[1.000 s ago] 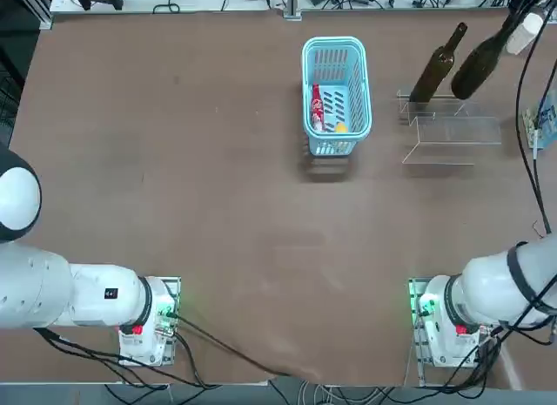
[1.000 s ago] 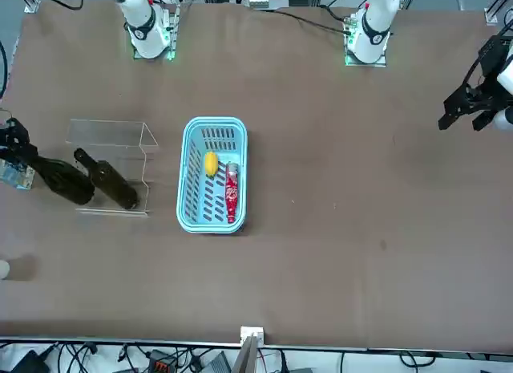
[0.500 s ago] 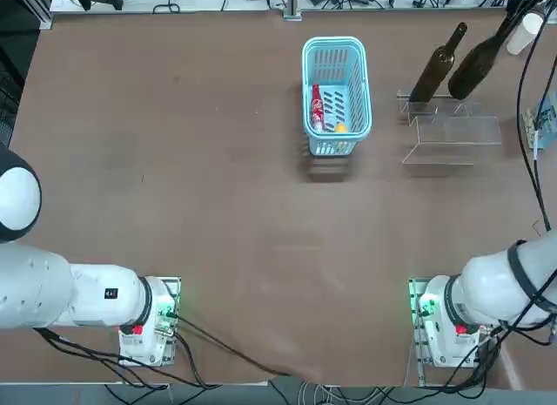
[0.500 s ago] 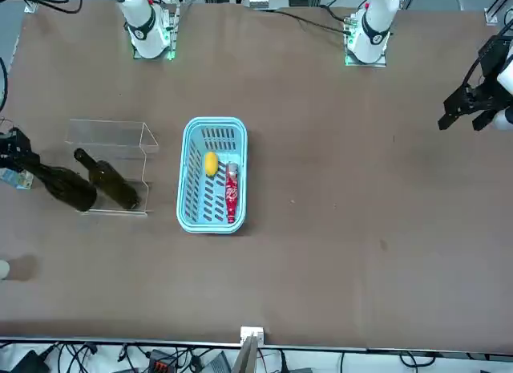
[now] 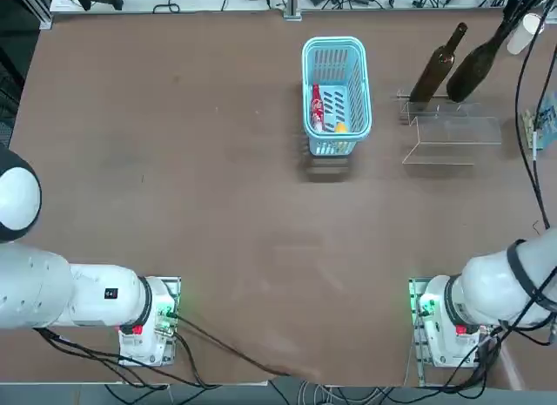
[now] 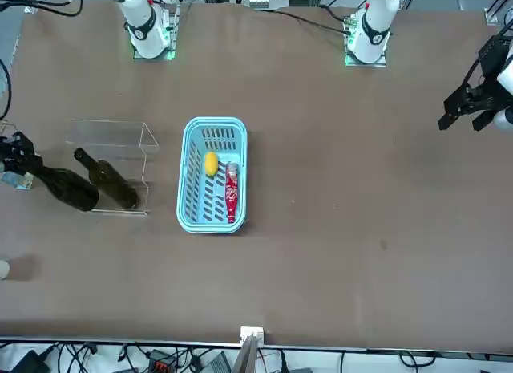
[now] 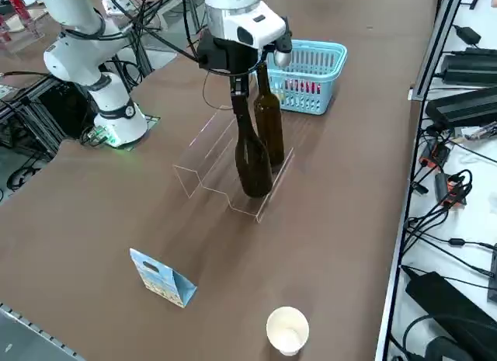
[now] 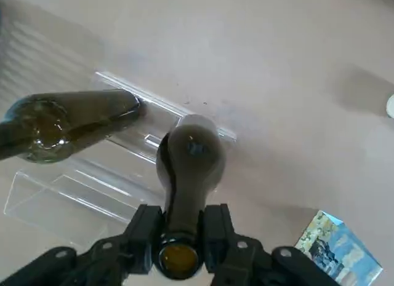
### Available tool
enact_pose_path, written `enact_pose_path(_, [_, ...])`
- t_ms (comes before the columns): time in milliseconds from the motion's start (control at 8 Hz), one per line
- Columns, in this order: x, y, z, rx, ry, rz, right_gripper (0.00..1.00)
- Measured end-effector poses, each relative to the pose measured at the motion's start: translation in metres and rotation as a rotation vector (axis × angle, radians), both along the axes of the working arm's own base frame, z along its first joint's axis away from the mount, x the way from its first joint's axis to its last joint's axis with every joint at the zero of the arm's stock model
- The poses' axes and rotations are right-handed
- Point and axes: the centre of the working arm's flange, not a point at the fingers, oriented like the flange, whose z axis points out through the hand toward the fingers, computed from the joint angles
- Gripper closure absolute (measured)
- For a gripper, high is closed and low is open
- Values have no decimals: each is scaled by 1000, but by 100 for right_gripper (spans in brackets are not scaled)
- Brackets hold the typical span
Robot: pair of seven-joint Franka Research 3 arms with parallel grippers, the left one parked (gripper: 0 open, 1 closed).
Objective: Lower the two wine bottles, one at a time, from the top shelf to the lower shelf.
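Overhead, a broad brown surface point(image 5: 218, 187), with cables and equipment along the far edge and down the right side.

Compared with a second ago: held bottle point(image 7: 250, 155) shifted a little toward the clear stand point(image 5: 448, 131), now nearer the second bottle point(image 7: 269, 120); basket and stand unmoved.

Right hand point(image 8: 178, 234) clamped on the neck of the held bottle, just below the mouth, bottle hanging upright under it. Base of that bottle at the stand's far, lower end; whether resting on the lower shelf point(image 7: 260, 192) or lifted just clear, impossible to tell. Second bottle upright on the same lower tier, just beside the held one, toward the basket. Higher shelf point(image 5: 444, 150) bare, nearer the robot.

Left of the stand, a light-blue basket point(image 5: 336, 48) holding a red bottle point(image 5: 318, 109) and a small yellow item point(image 5: 341, 126). Right of the stand, a small blue printed carton point(image 7: 161, 278) and a paper cup point(image 7: 287, 330), both well apart from the bottles.
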Motion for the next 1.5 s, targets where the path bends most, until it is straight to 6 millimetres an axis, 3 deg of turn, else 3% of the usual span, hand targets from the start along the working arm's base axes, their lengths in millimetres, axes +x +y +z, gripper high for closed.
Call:
enact_pose_path(1250, [6, -3, -25, -14, 42, 8, 60])
enact_pose_path(1375, [6, -3, -26, -14, 43, 8, 59])
enact_pose_path(1500, [6, -3, -25, -14, 42, 9, 50])
